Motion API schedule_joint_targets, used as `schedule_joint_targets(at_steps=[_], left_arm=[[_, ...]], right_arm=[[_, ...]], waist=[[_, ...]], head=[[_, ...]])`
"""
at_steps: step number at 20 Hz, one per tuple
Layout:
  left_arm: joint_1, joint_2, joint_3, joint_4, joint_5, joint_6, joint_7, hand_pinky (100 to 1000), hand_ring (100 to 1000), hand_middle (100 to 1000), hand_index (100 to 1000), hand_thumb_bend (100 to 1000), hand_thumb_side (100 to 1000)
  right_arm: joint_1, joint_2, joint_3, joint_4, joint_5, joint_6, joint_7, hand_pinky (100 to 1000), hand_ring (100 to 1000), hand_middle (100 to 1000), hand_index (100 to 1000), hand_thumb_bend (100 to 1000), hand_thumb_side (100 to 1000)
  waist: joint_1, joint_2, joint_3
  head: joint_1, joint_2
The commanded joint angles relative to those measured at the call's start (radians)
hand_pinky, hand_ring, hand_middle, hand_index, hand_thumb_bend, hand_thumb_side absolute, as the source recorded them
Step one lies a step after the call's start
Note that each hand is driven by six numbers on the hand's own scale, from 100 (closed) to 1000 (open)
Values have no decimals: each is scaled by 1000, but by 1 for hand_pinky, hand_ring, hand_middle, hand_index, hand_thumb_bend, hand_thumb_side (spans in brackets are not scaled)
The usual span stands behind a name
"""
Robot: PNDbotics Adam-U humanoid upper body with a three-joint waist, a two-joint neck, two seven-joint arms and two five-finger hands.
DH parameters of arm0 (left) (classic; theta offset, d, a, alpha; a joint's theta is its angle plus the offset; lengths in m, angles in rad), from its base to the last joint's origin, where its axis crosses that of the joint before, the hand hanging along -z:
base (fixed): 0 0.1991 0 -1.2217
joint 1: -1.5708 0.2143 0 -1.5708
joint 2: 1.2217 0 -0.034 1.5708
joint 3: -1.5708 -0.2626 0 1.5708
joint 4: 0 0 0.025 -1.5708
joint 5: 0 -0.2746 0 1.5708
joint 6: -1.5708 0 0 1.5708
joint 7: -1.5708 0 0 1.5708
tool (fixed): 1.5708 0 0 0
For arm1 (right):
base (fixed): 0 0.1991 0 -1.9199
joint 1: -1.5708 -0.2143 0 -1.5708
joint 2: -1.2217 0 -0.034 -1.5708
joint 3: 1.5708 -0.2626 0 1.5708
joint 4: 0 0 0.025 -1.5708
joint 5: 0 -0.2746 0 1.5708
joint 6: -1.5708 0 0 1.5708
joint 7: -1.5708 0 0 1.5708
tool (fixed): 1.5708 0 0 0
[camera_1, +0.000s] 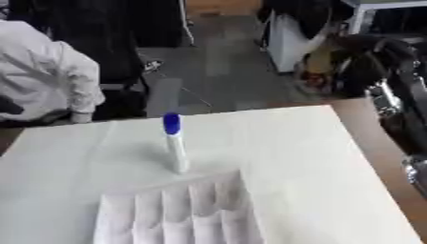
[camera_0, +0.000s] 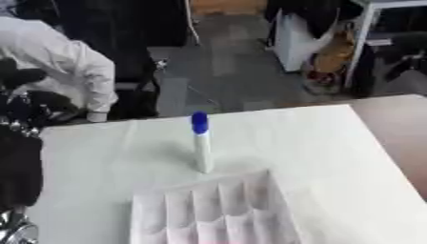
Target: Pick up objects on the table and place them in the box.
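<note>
A white tube with a blue cap (camera_0: 201, 142) stands upright near the middle of the white table (camera_0: 333, 152). Just in front of it lies a white box (camera_0: 213, 209) split by dividers into several narrow compartments; nothing shows inside them. My left arm rises along the left edge of the left eye view, its dark hand (camera_0: 21, 77) held up beyond the table's left side. In the right eye view my right arm arcs up the right edge, with its hand (camera_1: 360, 47) raised past the far right corner. Both hands are far from the tube and blurred.
A person in white clothing (camera_0: 63, 62) bends at the far left, off the table. Beyond the far edge is grey floor with a white cabinet (camera_0: 292, 40) and an orange bag (camera_0: 333, 55). A brown tabletop strip (camera_0: 400, 128) shows at right.
</note>
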Motion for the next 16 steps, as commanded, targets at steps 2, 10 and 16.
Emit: schedule_joint_targets(at_steps=[2, 10, 16], left_arm=[[-8, 19, 8, -18, -2, -2, -4, 566, 546, 703, 861, 600, 980], [-22, 14, 7, -18, -1, -4, -7, 564, 542, 701, 861, 600, 981], [-45, 8, 3, -18, 0, -4, -11, 562, 539, 700, 861, 600, 982]], right_arm=[[-66, -42, 18, 117, 13, -64, 107, 716, 892, 700, 891, 470, 877], [-185, -24, 47, 365, 102, -196, 281, 813, 931, 754, 952, 569, 852], [-230, -5, 41, 475, 135, -235, 324, 849, 950, 768, 993, 608, 809]], waist=[[-1, -7, 4], [-1, 20, 22], [-9, 50, 50]], head=[[-22, 2], [-41, -16], [-51, -45]])
